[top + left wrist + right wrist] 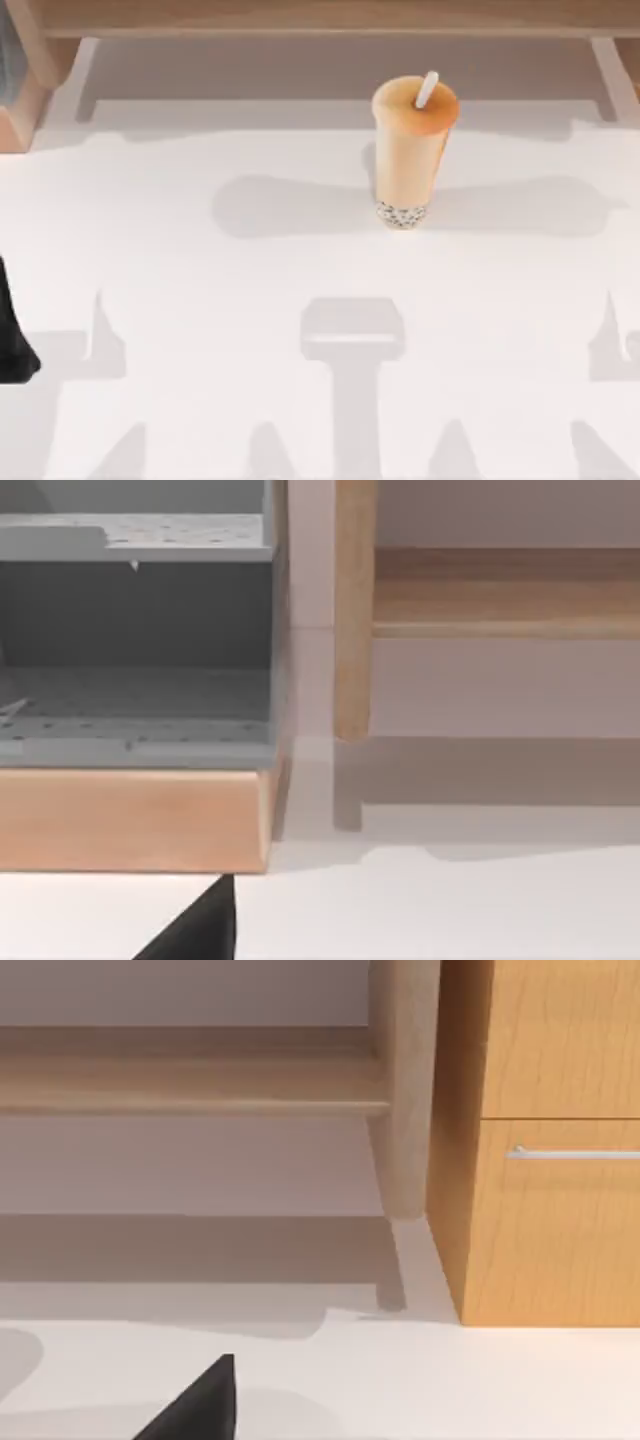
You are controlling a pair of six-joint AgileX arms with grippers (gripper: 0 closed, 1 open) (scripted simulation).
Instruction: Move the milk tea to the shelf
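Note:
The milk tea (412,150) stands upright on the white table, right of centre towards the back, a clear tapered cup of pale orange drink with dark pearls at the bottom and a white straw. Behind it, the shelf (320,15) runs as a long brown board along the back edge. Its board (500,590) and side upright (352,610) show in the left wrist view, and its board (190,1070) and upright (405,1080) in the right wrist view. My left arm (12,340) sits parked at the table's left edge, far from the cup. A dark tip of the left gripper (195,935) and of the right gripper (195,1410) shows low in each wrist view.
A wooden-based unit with grey inner shelves (130,680) stands at the back left corner. An orange wooden cabinet with a metal handle (560,1150) stands at the back right, beside the shelf's upright. White table (200,300) stretches in front of the cup.

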